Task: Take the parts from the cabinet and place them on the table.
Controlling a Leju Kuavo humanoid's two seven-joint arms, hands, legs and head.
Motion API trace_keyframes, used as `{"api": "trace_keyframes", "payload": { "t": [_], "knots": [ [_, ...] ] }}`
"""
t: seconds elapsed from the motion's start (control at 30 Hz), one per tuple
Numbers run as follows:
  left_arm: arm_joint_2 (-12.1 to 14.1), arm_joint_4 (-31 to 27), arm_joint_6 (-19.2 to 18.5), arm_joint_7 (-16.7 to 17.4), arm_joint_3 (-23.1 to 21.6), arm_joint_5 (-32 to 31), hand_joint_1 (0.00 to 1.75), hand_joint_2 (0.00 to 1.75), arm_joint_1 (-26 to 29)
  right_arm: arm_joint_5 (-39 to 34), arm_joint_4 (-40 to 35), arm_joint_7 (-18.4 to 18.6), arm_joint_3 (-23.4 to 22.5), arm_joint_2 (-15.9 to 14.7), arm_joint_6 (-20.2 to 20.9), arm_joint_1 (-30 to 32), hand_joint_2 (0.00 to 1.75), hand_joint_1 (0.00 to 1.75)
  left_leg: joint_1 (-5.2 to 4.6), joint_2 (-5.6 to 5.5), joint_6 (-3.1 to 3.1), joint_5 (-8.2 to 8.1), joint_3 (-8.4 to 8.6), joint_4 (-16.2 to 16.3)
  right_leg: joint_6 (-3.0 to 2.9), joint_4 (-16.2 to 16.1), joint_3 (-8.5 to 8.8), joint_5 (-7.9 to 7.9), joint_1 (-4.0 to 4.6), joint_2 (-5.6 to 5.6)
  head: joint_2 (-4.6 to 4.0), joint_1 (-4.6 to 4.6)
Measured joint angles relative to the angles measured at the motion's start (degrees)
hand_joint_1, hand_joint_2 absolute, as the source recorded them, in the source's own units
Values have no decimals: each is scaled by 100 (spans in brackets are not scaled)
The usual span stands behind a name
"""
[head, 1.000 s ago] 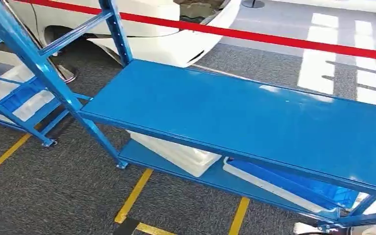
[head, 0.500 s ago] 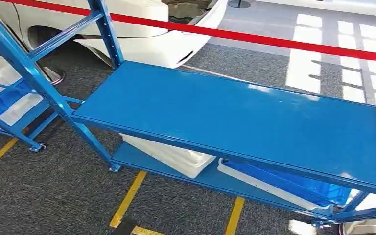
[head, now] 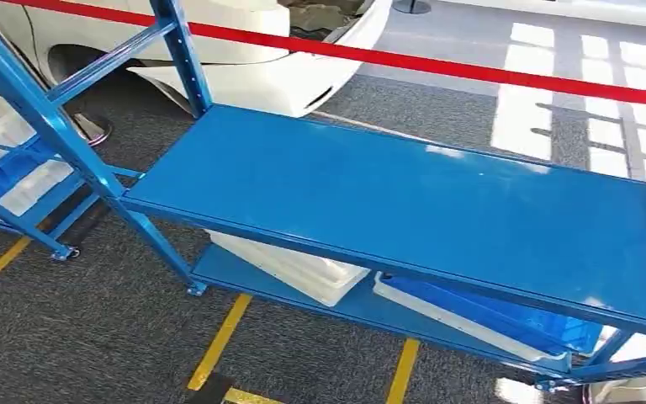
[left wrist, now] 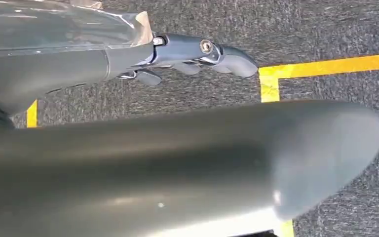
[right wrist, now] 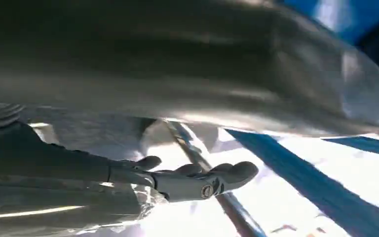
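Facing the blue rack (head: 404, 202), arms hanging.
Left hand (left wrist: 197, 54) and right hand (right wrist: 197, 180) loosely open, empty; a low reach for the white tray (head: 290, 269) risks striking the shelf's front edge.

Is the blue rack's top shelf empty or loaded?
Empty: the top shelf shows bare blue metal along its visible length. White trays and a blue bin sit on the lower shelf.

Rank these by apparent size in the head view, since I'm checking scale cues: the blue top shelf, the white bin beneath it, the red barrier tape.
1. Blue top shelf, clearly largest.
2. Red barrier tape, long but thin.
3. White bin, mostly hidden under the shelf, so its rank against the tape is unsure.
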Motion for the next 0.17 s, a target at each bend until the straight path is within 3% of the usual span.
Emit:
{"api": "trace_keyframes", "payload": {
  "t": [0.1, 0.17],
  "knots": [
    [0, 0, 2, 7, 2, -2, 0, 0, 0, 156, 765, 219, -186, -166, -7, -139, 0, 0, 10, 2, -2, -1, 0, -3, -2, 5, -5, -1, 4, 7, 0, 0],
    [0, 0, 0, 7, 2, -2, 0, 0, -3, 374, 1217, 630, -251, -273, -35, -231, 0, 0, 13, 3, -2, 0, 1, -3, -4, 8, -8, -2, 6, 6, 0, 0]
  ]
}}
